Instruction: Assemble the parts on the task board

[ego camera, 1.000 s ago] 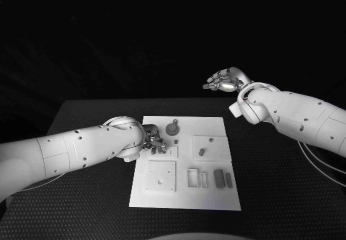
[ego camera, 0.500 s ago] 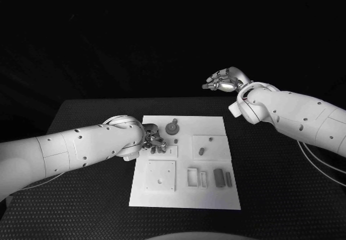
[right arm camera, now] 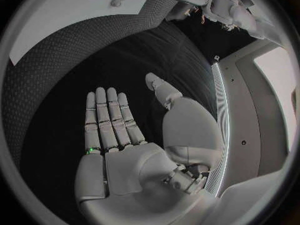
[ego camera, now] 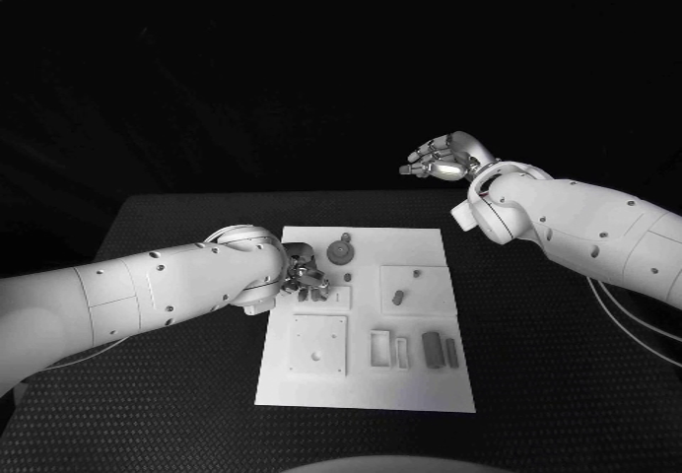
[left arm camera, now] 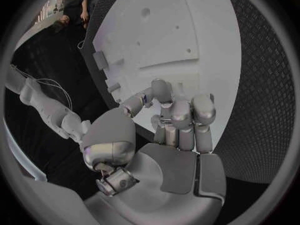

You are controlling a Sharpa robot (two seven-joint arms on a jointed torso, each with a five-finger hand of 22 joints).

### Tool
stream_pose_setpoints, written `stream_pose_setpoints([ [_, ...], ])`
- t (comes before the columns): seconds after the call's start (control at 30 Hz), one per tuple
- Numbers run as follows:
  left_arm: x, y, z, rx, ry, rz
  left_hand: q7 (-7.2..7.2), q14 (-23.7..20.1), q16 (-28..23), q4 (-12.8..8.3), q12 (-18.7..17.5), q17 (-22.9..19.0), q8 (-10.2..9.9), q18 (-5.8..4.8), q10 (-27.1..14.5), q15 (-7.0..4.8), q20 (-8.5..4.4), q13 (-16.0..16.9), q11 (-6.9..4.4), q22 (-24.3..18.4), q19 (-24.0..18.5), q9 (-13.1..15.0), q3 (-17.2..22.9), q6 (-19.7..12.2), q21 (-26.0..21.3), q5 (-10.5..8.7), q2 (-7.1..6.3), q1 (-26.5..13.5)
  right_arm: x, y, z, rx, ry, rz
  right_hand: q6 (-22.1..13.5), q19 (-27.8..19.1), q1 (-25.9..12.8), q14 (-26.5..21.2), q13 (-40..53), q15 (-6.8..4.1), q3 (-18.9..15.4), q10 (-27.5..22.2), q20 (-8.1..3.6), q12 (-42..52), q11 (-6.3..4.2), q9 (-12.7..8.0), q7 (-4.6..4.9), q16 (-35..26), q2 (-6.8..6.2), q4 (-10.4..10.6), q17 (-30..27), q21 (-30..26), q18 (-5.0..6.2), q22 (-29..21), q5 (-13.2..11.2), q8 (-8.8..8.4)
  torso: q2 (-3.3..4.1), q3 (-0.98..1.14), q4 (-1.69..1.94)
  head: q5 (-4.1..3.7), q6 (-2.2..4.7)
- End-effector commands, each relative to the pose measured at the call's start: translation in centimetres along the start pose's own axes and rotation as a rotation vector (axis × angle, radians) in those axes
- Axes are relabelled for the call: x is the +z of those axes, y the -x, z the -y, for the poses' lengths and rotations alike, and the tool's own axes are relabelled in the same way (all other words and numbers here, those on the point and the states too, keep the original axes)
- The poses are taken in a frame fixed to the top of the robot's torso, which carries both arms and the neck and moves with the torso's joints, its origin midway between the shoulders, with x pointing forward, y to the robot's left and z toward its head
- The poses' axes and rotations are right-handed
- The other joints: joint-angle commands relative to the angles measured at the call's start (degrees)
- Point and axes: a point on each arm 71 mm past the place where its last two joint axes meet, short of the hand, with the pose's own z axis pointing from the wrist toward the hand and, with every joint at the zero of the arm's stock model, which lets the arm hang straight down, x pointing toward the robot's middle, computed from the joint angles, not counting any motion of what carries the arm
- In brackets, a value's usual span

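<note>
The white task board (ego camera: 421,390) lies mid-table. My left hand (ego camera: 303,276) rests on the board's far-left part, fingers curled down against the surface (left arm camera: 178,122); whether a small part sits under them is hidden. A round grey part (ego camera: 341,252) stands just beyond that hand. A small grey part (ego camera: 399,295) lies on a raised square to its right. Two grey bars (ego camera: 431,349) and a white frame (ego camera: 381,349) lie near the front, beside a square plate (ego camera: 318,345). My right hand (ego camera: 443,158) hangs high beyond the table's far edge, fingers slightly bent and close together, holding nothing.
The black table (ego camera: 185,374) surrounds the board on all sides. My left forearm (ego camera: 157,291) crosses the table's left part. The board's corner (right arm camera: 56,20) lies far from the right palm.
The left hand has stayed still on the board. The right arm has stayed where it was.
</note>
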Motion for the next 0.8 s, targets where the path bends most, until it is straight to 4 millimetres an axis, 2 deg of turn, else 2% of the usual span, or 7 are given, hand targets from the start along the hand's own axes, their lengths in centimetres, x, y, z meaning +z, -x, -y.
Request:
stream_pose_setpoints([
  [0.03,0.08,-0.95,0.42,0.035,-0.020,-0.076,-4.16,1.3,0.6,0.1,0.8,0.1,0.5,5.92,-0.8,-2.34,-2.49,0.3,-1.09,1.2,0.2,0.0,-0.4,6.2,0.6,0.71,2.53,-0.7,-0.01,-0.18,-0.10,0.003,0.009,-0.015,0.0,-0.3,0.3,-0.4,-0.1,0.11,-0.5,0.3,0.09,-0.3,-0.05,-0.1,-0.04,-0.2,0.49,0.0,-0.1,-0.4,-0.10,0.1,0.4,0.18,0.00,-0.01,0.00,0.09,-0.03],
  [0.13,0.11,-0.87,0.31,0.034,-0.017,-0.073,-4.17,1.1,1.0,-0.3,1.5,0.0,0.9,6.00,-1.0,-2.38,-2.52,0.5,-1.22,1.1,-0.2,-0.1,-0.3,6.2,1.0,1.37,3.17,-1.7,0.00,-0.19,-0.10,0.003,0.009,-0.014,0.0,-0.3,0.3,-0.4,-0.2,0.12,-0.5,0.3,0.09,-0.3,-0.04,-0.1,-0.03,-0.2,0.49,0.0,-0.1,-0.4,-0.10,0.1,0.5,0.18,-0.01,0.01,-0.01,0.12,0.01],
  [0.17,0.13,-0.83,0.29,0.034,-0.016,-0.071,-4.16,1.1,1.1,-0.4,1.7,0.0,1.0,6.02,-1.1,-2.37,-2.50,0.5,-1.26,1.1,-0.3,-0.1,-0.3,6.2,1.1,1.58,3.82,-2.4,0.00,-0.18,-0.09,0.003,0.008,-0.014,0.0,-0.3,0.3,-0.4,-0.2,0.12,-0.5,0.3,0.10,-0.3,-0.04,-0.1,-0.03,-0.2,0.50,0.0,-0.2,-0.4,-0.10,0.1,0.5,0.19,-0.01,0.02,-0.02,0.12,0.01],
  [0.8,0.37,-0.68,0.63,0.030,-0.020,-0.059,-4.28,0.9,1.8,-1.5,2.7,-0.3,1.7,6.05,-1.5,-2.47,-2.37,0.5,-1.28,0.9,-1.0,-0.4,0.5,6.1,1.7,1.88,5.96,-5.0,0.04,-0.39,-0.04,0.003,0.005,-0.020,0.0,-0.5,0.5,-0.5,-0.5,0.21,-0.5,0.4,0.14,-0.3,-0.02,-0.2,-0.01,-0.3,0.61,-0.1,-0.3,-0.6,-0.13,0.3,0.9,0.23,0.00,-0.03,0.02,0.15,0.13],
])
